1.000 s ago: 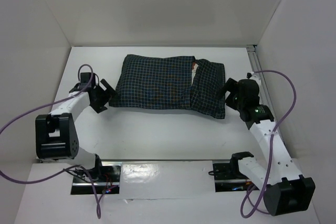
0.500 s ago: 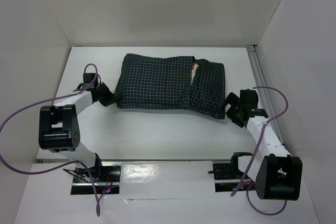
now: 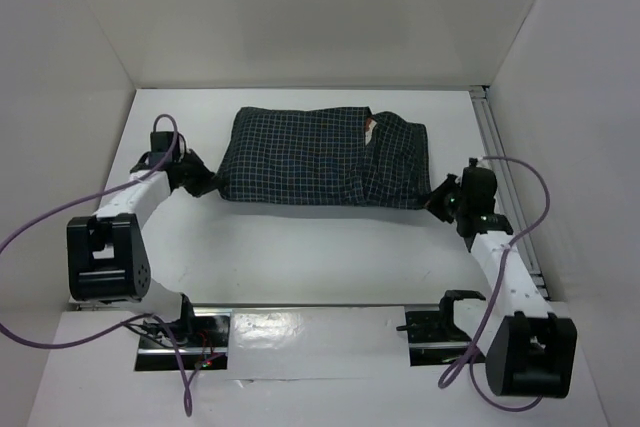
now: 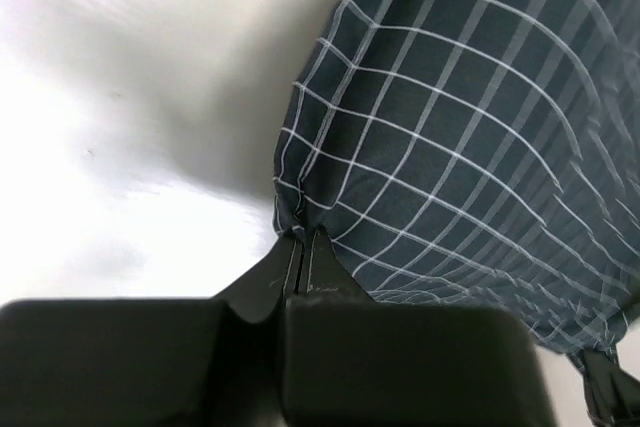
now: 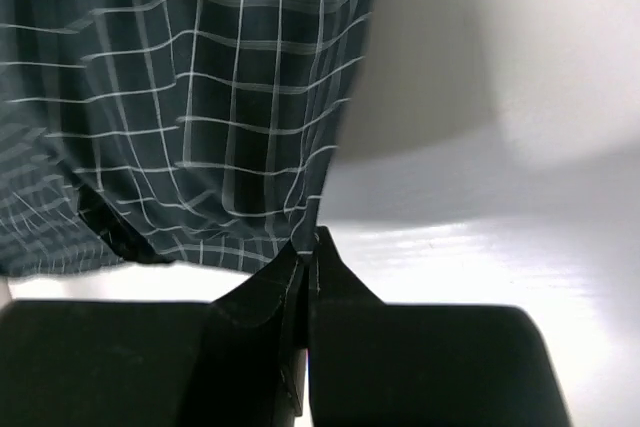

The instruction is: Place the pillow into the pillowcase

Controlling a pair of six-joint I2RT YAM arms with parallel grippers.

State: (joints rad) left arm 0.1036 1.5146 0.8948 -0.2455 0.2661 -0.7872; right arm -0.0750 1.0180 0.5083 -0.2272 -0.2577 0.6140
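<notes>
Up close from the left wrist: shows the left pincer (image 4: 300, 243) closed tight, fingertips pressed together on a gathered corner of the pillowcase (image 4: 460, 147), dark cloth with a fine white check bulging away to the right above the bright table (image 4: 120, 127). Cannot show from there how far the sack runs or what fills it.

From the right wrist: much the same at the other end. Shows the right pincer (image 5: 305, 247) closed, tips nipping the lower edge of the checked cloth, with a soft shadow on the white behind. Gives no sight of any opening.

From above alone: takes in the whole sack, stretched left to right across the far middle of the table, plump and rounded. Finds a pincer at each near corner, the left one at the near left and the right one at the near right, both touching cloth. Too small there to read how the jaws stand; leaves that to the wrist views.

As to contents: reveals, only from above, a slanting opening right of the middle on the far edge, and in it a sliver of the pillow (image 3: 370, 128), pale with a red-orange spot. Keeps the rest of it hidden inside the pillowcase. Puts that sliver between the two pincers, nearer the right one and apart from both.
</notes>
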